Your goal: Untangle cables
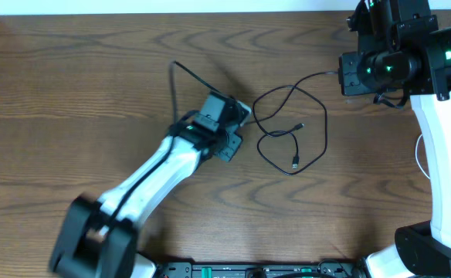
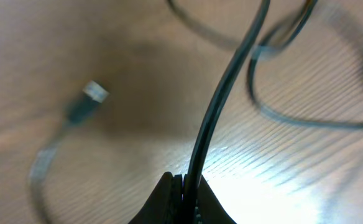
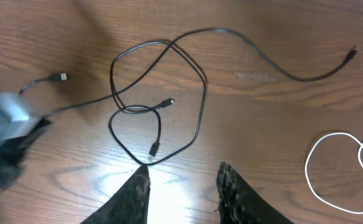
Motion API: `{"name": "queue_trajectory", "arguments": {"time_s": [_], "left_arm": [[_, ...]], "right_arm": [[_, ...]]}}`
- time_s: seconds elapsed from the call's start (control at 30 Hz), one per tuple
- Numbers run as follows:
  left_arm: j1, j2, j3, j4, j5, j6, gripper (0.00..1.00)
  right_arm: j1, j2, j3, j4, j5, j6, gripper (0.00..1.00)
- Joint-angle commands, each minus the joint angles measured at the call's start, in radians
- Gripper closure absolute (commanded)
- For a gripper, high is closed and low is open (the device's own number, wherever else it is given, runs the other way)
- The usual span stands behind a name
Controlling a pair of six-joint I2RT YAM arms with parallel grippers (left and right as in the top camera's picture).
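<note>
The black cable (image 1: 291,127) lies in crossed loops at mid table, with two small plug ends inside the loops. It also shows in the right wrist view (image 3: 200,93). My left gripper (image 1: 239,116) is at the loops' left edge. In the left wrist view it (image 2: 184,182) is shut on a black strand (image 2: 222,93). A plug end (image 2: 93,93) lies to the left. The white cable (image 3: 340,165) lies curled at the right, apart from the black one, and peeks out by the right arm (image 1: 418,158). My right gripper (image 3: 184,169) is open, empty and held high above the table (image 1: 350,73).
The left arm (image 1: 156,174) stretches from the front left to mid table. The right arm's white body (image 1: 445,147) and base stand along the right edge. A black strand runs out to a plug end at the right. The table (image 1: 71,93) is dark wood.
</note>
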Motion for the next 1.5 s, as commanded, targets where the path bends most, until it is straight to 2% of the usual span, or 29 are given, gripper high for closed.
{"name": "queue_trajectory", "arguments": {"time_s": [0.0, 0.17, 0.27, 0.5, 0.73, 0.9, 1.0, 1.1, 1.27, 1.47], "left_arm": [[0.052, -0.160, 0.009, -0.027, -0.014, -0.150, 0.92], [0.175, -0.296, 0.009, -0.070, -0.014, -0.243, 0.92], [0.232, -0.316, 0.009, -0.104, -0.013, -0.283, 0.92], [0.322, -0.307, 0.009, -0.222, -0.014, -0.369, 0.92], [0.332, -0.300, 0.009, -0.290, -0.013, -0.420, 0.92], [0.332, -0.285, 0.007, -0.317, -0.013, -0.420, 0.92], [0.332, -0.278, 0.006, -0.320, -0.013, -0.420, 0.92], [0.332, -0.275, 0.006, -0.319, -0.013, -0.419, 0.92], [0.332, -0.272, 0.006, -0.320, -0.013, -0.419, 0.92], [0.332, -0.272, 0.006, -0.323, -0.013, -0.419, 0.92]], "right_arm": [[-0.003, 0.002, -0.020, 0.009, 0.013, -0.007, 0.66], [-0.003, 0.006, -0.143, 0.050, 0.011, -0.006, 0.66], [-0.003, 0.006, -0.228, 0.093, 0.004, -0.006, 0.66], [-0.003, 0.006, -0.513, 0.261, 0.003, -0.006, 0.52], [-0.002, 0.006, -0.731, 0.403, -0.044, -0.006, 0.50], [-0.001, 0.006, -0.921, 0.612, -0.055, 0.026, 0.51], [0.000, 0.006, -0.996, 0.692, -0.131, 0.032, 0.52], [0.002, 0.006, -1.084, 0.772, -0.257, 0.104, 0.53], [0.017, 0.006, -1.175, 0.867, -0.243, 0.184, 0.53], [0.016, 0.006, -1.204, 0.956, -0.056, 0.230, 0.50]]}}
